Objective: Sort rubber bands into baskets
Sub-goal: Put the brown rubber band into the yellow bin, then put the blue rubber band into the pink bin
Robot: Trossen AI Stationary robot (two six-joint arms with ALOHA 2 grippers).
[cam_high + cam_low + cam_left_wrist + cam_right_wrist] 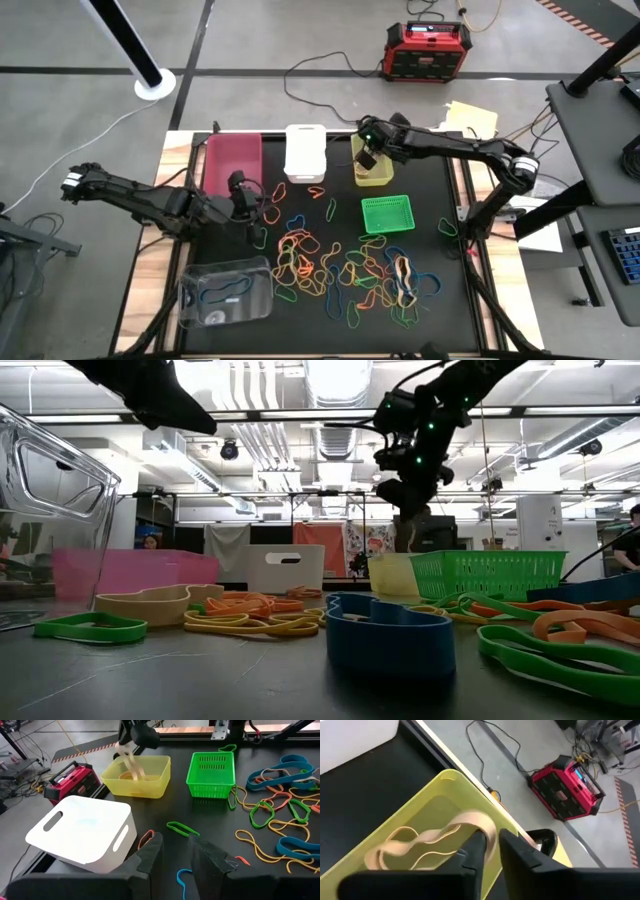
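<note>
1. High view: the clear basket (226, 291) lies nearest, holding a blue band; loose rubber bands (340, 270) are scattered over the black surface (440, 300).
2. Low view: a blue band (388, 630) lies closest.
3. Left wrist view: my left fingers (172, 855) stand slightly apart, empty, beside the white basket (85, 837).
4. Right wrist view: my right fingers (490, 851) hang over the yellow basket (432, 800), a tan band (437, 840) draped between them; whether they grip it, I cannot tell.

Clear basket (45, 510) cut off at 9 o'clock edge in low view. Blue rubber bands (300, 767) run off 3 o'clock edge in left wrist view. Right gripper (490, 851) fingertips hide where tan band (427, 842) ends; grip unclear.
</note>
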